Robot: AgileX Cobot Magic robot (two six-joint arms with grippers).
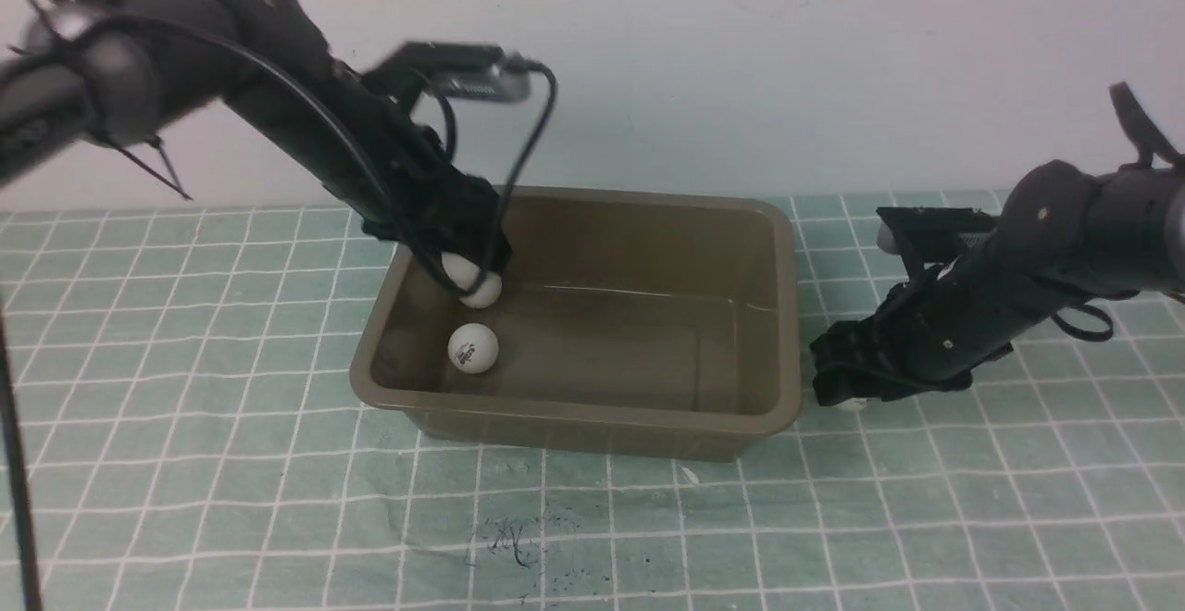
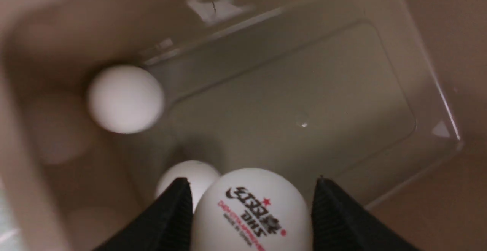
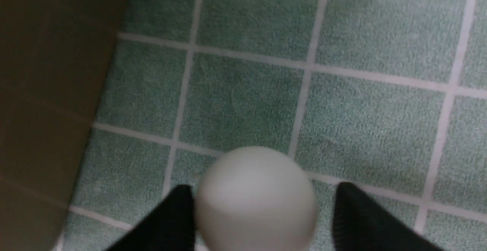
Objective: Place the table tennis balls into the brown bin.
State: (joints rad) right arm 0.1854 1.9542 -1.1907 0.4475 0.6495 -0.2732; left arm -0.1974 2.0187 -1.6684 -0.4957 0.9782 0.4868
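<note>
Balls [image 2: 125, 99] four; bin [image 1: 574, 418] one (three inside)

Upside down on the nearest table tennis ball [image 2: 249, 213] in the left wrist view: black logo characters, a red star, black letters DHS, a smaller blurred line. On the lower ball [image 1: 473, 348] in the front view, an illegible dark mark

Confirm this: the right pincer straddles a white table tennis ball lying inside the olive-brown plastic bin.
No. The right pincer straddles a white table tennis ball lying on the green gridded mat, outside the olive-brown plastic bin, as the right wrist view shows.
</note>
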